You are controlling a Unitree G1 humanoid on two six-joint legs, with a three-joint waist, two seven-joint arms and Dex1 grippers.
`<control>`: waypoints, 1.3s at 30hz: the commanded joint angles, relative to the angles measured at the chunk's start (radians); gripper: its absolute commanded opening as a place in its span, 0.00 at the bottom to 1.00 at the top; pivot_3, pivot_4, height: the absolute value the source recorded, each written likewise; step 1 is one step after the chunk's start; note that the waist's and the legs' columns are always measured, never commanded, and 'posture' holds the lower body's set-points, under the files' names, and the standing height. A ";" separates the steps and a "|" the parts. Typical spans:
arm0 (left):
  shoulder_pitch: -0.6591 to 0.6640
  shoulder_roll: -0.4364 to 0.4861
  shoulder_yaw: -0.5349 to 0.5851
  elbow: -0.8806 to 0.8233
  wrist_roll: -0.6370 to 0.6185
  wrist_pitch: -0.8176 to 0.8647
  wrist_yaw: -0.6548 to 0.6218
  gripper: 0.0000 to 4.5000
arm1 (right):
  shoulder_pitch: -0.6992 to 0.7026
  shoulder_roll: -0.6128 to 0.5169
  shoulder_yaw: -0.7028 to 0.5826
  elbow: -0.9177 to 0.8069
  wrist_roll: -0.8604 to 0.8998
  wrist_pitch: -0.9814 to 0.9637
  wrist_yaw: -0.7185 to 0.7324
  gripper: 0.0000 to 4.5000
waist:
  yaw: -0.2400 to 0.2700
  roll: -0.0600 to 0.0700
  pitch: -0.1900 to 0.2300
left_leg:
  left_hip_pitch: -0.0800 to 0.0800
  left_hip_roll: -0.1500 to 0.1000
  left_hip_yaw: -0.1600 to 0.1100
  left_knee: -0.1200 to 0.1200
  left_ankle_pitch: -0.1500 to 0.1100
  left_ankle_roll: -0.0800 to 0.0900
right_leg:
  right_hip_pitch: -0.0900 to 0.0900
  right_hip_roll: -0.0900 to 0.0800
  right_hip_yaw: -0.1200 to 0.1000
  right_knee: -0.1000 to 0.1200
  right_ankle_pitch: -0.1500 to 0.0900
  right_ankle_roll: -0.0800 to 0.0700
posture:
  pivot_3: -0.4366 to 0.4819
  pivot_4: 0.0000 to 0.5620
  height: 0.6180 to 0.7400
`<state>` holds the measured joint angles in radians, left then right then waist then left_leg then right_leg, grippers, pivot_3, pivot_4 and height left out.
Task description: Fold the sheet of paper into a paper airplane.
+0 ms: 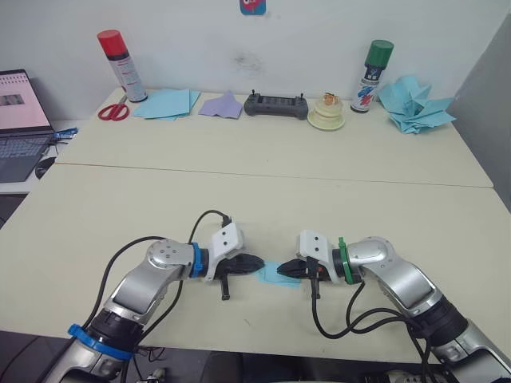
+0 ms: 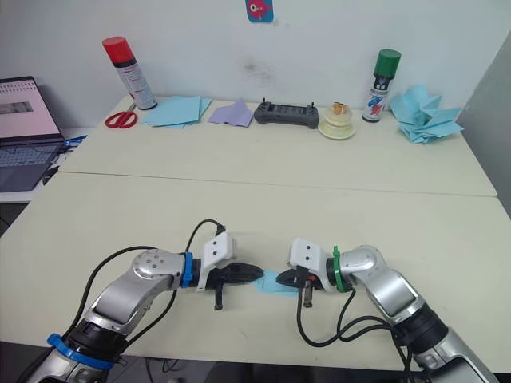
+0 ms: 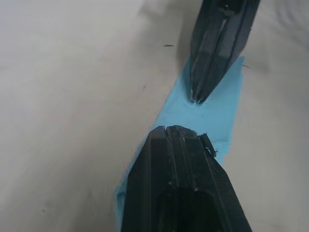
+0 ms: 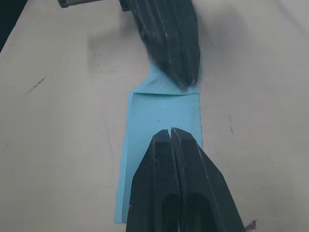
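Mid-fold: the sheet of paper [image 4: 161, 113], already narrowed into a strip, is lying flat on the near counter [image 1: 239, 183], being pinned by left hand [image 1: 254, 261] and right hand [image 1: 285, 270], both clenched, tips facing. Next: crease likely being pressed sharper before wing fold.

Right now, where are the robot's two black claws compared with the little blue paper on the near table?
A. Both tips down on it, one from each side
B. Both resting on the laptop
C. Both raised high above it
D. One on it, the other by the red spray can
A: the left gripper and right gripper meet tip to tip over the sheet of paper, fingers closed and pressing on it.
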<state>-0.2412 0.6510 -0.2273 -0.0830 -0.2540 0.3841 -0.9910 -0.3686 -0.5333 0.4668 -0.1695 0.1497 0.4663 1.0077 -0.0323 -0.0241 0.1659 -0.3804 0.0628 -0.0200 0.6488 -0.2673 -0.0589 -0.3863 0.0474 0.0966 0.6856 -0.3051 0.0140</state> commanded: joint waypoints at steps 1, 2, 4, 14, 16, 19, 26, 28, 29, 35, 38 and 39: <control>0.039 0.044 0.063 0.058 0.039 -0.003 0.045 0.00 | 0.015 -0.011 0.002 0.025 -0.017 0.014 0.000 0.00 | -0.001 0.000 0.000 | 0.000 0.000 0.000 0.000 0.000 0.000 | 0.000 0.000 0.000 0.000 0.000 0.000 | 0.48 0.27 1.00; 0.047 0.049 0.071 0.049 0.030 0.000 0.040 0.00 | 0.015 -0.010 0.001 0.024 -0.015 0.018 -0.001 0.00 | -0.001 0.000 0.000 | 0.000 0.000 0.000 0.000 0.000 0.000 | 0.000 0.000 0.000 0.001 0.000 0.000 | 0.48 0.27 1.00; 0.050 0.049 0.090 0.026 0.009 0.001 0.033 0.00 | 0.015 -0.011 0.002 0.023 -0.015 0.020 0.001 0.00 | -0.001 0.000 0.000 | 0.000 0.000 0.001 0.000 0.000 0.000 | 0.000 0.000 0.000 0.001 0.000 0.000 | 0.48 0.27 1.00; 0.003 0.003 0.085 -0.111 -0.066 0.041 0.001 0.00 | 0.006 -0.008 -0.006 0.035 -0.021 0.016 0.003 0.00 | 0.000 0.000 0.000 | -0.001 0.000 0.001 0.000 0.000 0.000 | -0.001 0.000 0.000 0.001 0.000 0.000 | 0.48 0.27 1.00; 0.002 -0.002 0.052 -0.107 -0.040 0.038 0.003 0.00 | 0.007 -0.007 -0.008 0.035 -0.022 0.017 0.000 0.00 | -0.001 0.000 0.000 | -0.001 0.000 0.001 0.000 0.000 0.000 | -0.001 0.000 0.001 0.001 0.000 0.000 | 0.48 0.27 1.00; 0.008 -0.002 0.005 -0.075 0.016 -0.001 0.007 0.00 | 0.010 -0.008 -0.010 0.032 -0.023 0.018 -0.003 0.00 | -0.001 0.000 0.000 | -0.001 0.000 0.001 0.000 0.000 0.000 | -0.002 0.000 0.000 0.001 0.000 0.000 | 0.48 0.27 1.00; 0.033 0.008 -0.023 -0.064 0.044 -0.015 -0.010 0.00 | 0.019 -0.014 -0.018 0.020 -0.024 0.022 -0.008 0.00 | 0.000 0.000 0.000 | -0.001 0.000 0.001 0.000 0.000 0.000 | -0.002 0.000 0.001 0.001 0.000 0.000 | 0.48 0.27 1.00; 0.038 0.014 -0.019 -0.037 0.065 -0.035 -0.004 0.00 | 0.019 -0.014 -0.020 0.020 -0.022 0.024 -0.008 0.00 | 0.000 0.000 0.000 | -0.001 0.000 0.001 0.000 0.000 0.000 | -0.002 0.000 0.001 0.001 0.000 0.000 | 0.48 0.27 1.00; 0.042 0.019 -0.015 -0.020 0.073 -0.046 -0.003 0.00 | 0.021 -0.016 -0.021 0.022 -0.023 0.021 -0.007 0.00 | 0.000 0.000 0.000 | -0.001 0.000 0.001 0.000 0.000 0.000 | -0.002 0.000 0.001 0.000 0.000 0.000 | 0.48 0.27 1.00; 0.065 0.036 0.005 0.020 0.074 -0.105 0.000 0.00 | 0.033 -0.027 -0.050 0.017 -0.010 -0.007 -0.004 0.00 | -0.001 0.000 0.000 | -0.001 0.000 0.001 0.000 0.000 0.000 | -0.001 0.000 0.001 0.000 0.000 0.000 | 0.48 0.27 1.00; 0.050 0.007 0.021 -0.004 0.041 -0.103 0.018 0.00 | 0.044 -0.010 -0.100 -0.014 0.037 -0.023 -0.002 0.04 | 0.000 0.000 0.000 | -0.001 0.000 0.001 0.000 0.000 0.000 | -0.001 0.000 0.001 0.000 0.000 0.000 | 0.48 0.27 1.00; 0.039 -0.002 0.031 -0.010 0.032 -0.112 0.023 0.00 | 0.044 -0.008 -0.126 -0.036 0.066 -0.012 0.004 0.09 | 0.000 0.000 0.000 | -0.001 0.000 0.001 0.000 0.000 0.000 | -0.001 0.000 0.001 0.000 0.000 0.000 | 0.48 0.27 1.00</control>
<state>-0.2009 0.6571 -0.2176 -0.1026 -0.2238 0.2718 -0.9880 -0.3249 -0.5372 0.3995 -0.1697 0.1752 0.4470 1.0131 -0.0326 -0.0240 0.1662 -0.3816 0.0626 -0.0187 0.6486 -0.2673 -0.0590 -0.3878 0.0474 0.0972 0.6862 -0.3054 0.0136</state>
